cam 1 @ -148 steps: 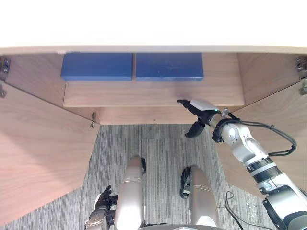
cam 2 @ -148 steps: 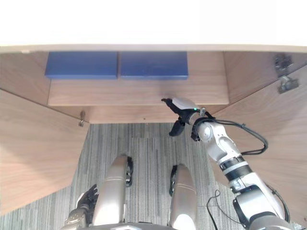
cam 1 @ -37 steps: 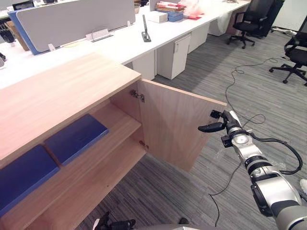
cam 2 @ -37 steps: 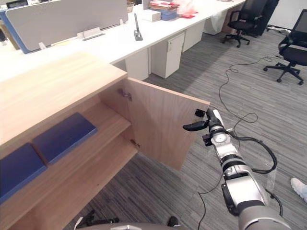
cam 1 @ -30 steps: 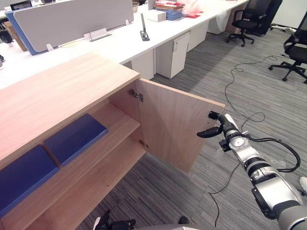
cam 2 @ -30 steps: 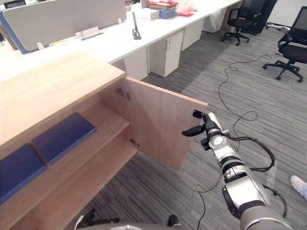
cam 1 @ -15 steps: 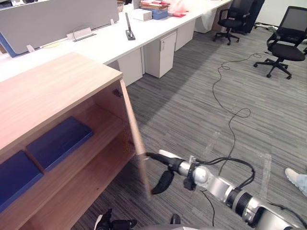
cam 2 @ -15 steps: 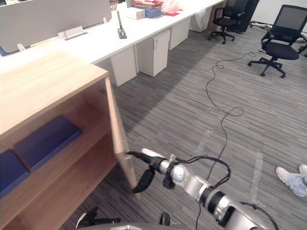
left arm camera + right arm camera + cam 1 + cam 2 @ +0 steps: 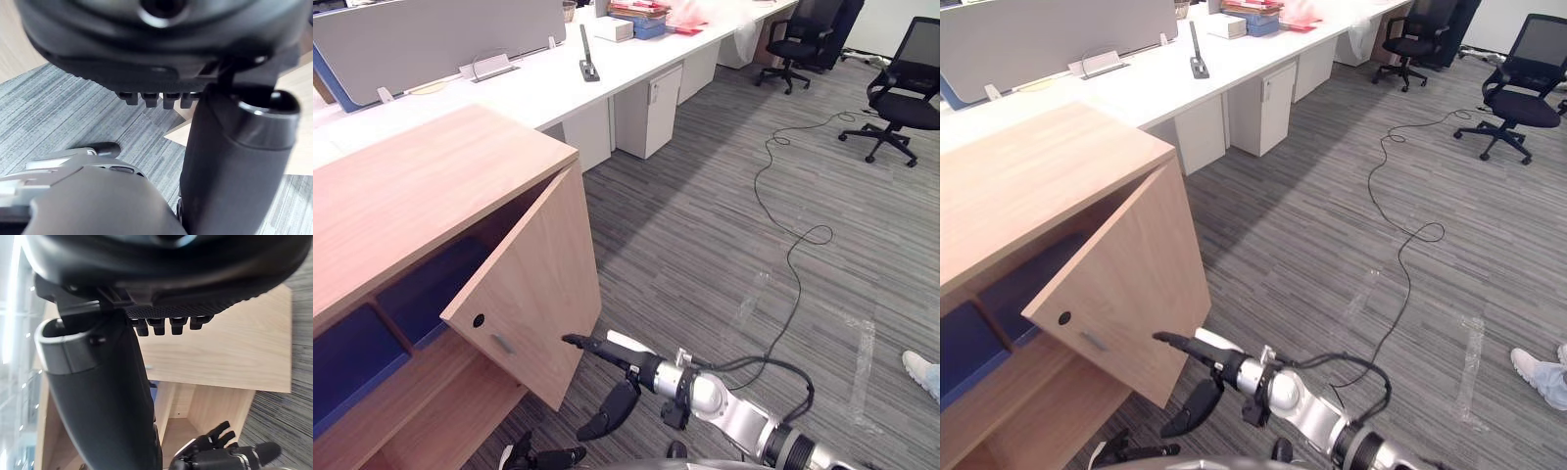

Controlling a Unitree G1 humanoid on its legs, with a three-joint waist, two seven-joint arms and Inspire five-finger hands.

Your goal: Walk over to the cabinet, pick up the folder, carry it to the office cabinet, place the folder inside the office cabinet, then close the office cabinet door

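While the right hand (image 9: pixel 631 364) reaches out with its fingers (image 9: pixel 589 347) held straight and grasping nothing, their tips lie at the outer face of the cabinet door (image 9: pixel 533 284), low down and close to its bottom edge. Whether they press on the wood I cannot tell. Its thumb hangs below the fingers, apart from the door.

The door stands partway shut, angled across the mouth of the cabinet (image 9: pixel 421 186). Its small handle (image 9: pixel 502 344) sits just past the fingertips, toward the door's free edge. Behind the door, deeper in than the fingers reach, a blue folder (image 9: pixel 429 286) lies flat on the shelf (image 9: pixel 460 338) in shadow. A second blue folder (image 9: pixel 350 360) lies beside it, farther again from the fingers. Neither hand holds one. The left hand (image 9: pixel 215 444) hangs low, well back from the right fingers, its own fingers spread loose and empty.

Away from the cabinet, behind the right fingers, open grey carpet (image 9: pixel 705 215) stretches wide. Beyond the cabinet's far side runs a long white desk (image 9: pixel 509 83) with a grey screen (image 9: pixel 440 34) along it and a white drawer unit (image 9: pixel 651 108) beneath. An office chair (image 9: pixel 906 93) and another office chair (image 9: pixel 803 39) stand far off across the carpet. A person's shoe (image 9: pixel 922 370) shows at the carpet's edge, well apart from the hand.
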